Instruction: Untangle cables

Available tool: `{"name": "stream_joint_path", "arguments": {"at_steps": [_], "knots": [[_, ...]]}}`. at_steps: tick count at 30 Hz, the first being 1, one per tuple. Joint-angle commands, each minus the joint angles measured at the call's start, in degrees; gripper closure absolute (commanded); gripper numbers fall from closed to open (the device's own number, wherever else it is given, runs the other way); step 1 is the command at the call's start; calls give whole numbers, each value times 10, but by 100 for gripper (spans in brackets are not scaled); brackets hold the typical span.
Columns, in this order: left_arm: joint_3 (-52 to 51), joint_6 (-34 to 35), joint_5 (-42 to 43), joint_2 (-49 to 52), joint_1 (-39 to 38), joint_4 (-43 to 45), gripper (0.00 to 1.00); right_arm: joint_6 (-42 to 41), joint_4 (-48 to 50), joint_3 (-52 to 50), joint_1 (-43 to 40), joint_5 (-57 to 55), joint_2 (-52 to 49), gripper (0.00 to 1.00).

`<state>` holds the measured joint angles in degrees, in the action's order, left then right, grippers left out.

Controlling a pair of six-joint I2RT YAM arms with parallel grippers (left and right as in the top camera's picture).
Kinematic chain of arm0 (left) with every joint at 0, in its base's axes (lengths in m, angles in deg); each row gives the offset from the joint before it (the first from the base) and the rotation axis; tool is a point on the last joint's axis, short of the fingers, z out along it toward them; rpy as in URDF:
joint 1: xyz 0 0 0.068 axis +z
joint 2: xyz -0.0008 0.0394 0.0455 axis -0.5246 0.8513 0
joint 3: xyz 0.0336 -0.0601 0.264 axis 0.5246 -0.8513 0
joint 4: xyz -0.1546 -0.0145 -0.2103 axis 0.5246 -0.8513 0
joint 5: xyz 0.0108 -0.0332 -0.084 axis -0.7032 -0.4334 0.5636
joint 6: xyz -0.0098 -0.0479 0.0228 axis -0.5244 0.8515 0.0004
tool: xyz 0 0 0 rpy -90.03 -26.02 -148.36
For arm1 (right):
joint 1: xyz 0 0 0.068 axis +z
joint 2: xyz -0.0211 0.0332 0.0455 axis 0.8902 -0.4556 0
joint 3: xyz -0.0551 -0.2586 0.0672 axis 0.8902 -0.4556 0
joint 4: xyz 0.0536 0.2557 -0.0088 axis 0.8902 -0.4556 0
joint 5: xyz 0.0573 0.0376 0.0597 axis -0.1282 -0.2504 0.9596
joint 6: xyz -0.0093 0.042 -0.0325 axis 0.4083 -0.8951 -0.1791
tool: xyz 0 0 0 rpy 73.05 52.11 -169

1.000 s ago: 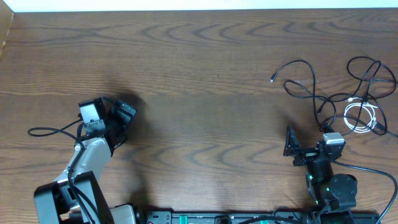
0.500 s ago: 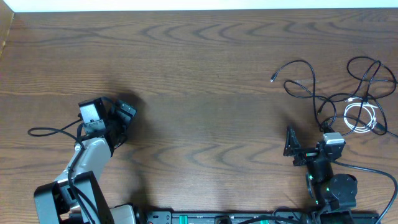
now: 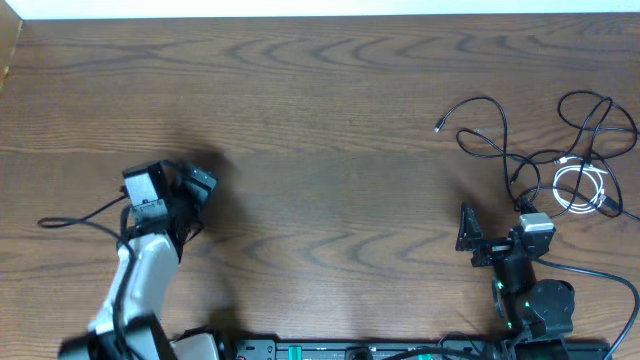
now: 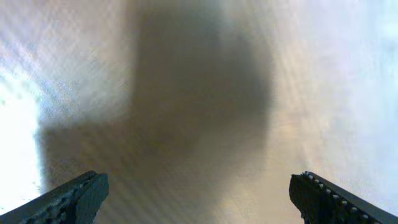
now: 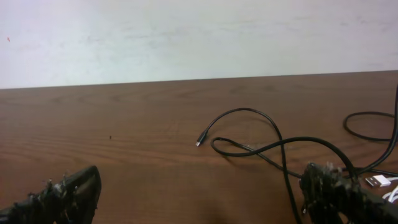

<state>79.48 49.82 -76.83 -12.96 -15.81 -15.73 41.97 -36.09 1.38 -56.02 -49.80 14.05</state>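
Over the left of the dark wooden bench [image 3: 330, 130], the left tool [image 4: 199, 186] hangs spread and empty. The right tool [image 5: 202, 178] is likewise apart. Beyond it lie thin black cables [image 3: 528, 160] tangled with a coiled white cable [image 3: 566, 188] — light, limp, probably best pinched mid-strand — clear of plugs.

Dark wooden table [image 3: 330, 120], white wall [image 5: 186, 37] behind it

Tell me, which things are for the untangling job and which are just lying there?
For the job: black cables, white cable, left pincer, right pincer, both open.
Just there: only the wooden table underneath.
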Motion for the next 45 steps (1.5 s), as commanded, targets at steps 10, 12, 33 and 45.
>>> {"name": "stream_joint_path", "arguments": {"at_steps": [10, 12, 33, 45], "knots": [[2, -7, -10, -138, -30, 0, 1, -8, -3, -1, 0, 4, 3, 1], [0, -7, -10, -149, -30, 0, 1, -8, -3, -1, 0, 4, 3, 1], [-171, -11, -113, -265, -85, -13, 1, -8, -3, -1, 0, 4, 3, 1], [-190, -318, -113, -351, -145, 207, 1, -8, -3, -1, 0, 4, 3, 1]]}}
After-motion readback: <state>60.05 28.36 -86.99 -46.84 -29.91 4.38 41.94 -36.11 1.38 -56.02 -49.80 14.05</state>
